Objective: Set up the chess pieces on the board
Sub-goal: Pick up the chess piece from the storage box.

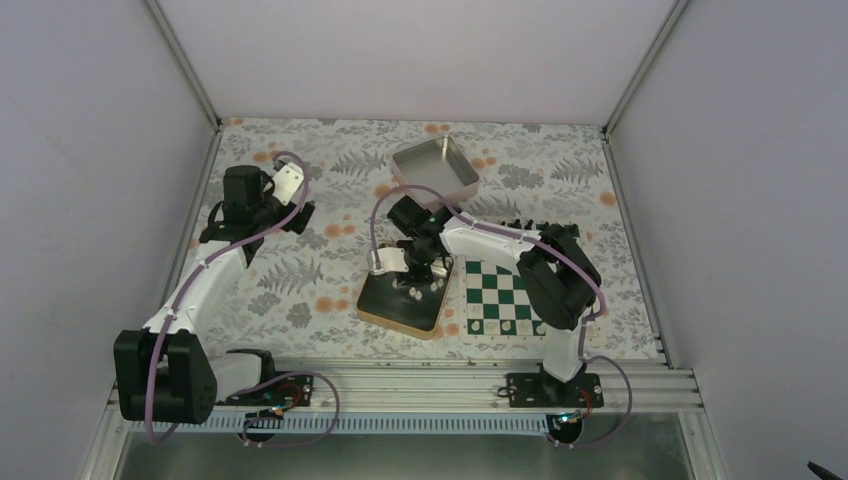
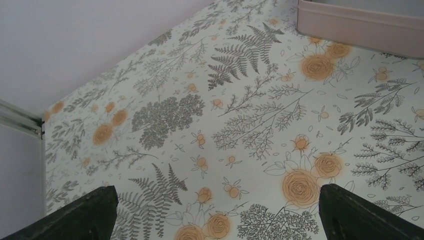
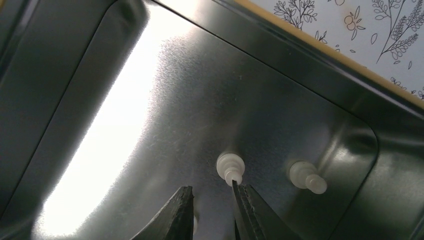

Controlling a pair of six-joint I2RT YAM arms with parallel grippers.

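My right gripper is down inside a dark square tin with a gold rim, left of the green and white board. In the right wrist view its fingers stand a small gap apart with nothing between them. A white chess piece lies on the tin floor, touching the right fingertip from outside. Another white piece lies further right. A third peeks from behind the left finger. My left gripper is open and empty over the tablecloth at the far left.
An empty silver tin stands tilted behind the right arm; its pinkish wall shows in the left wrist view. A row of small dark pieces stands behind the board. Side walls close in the table.
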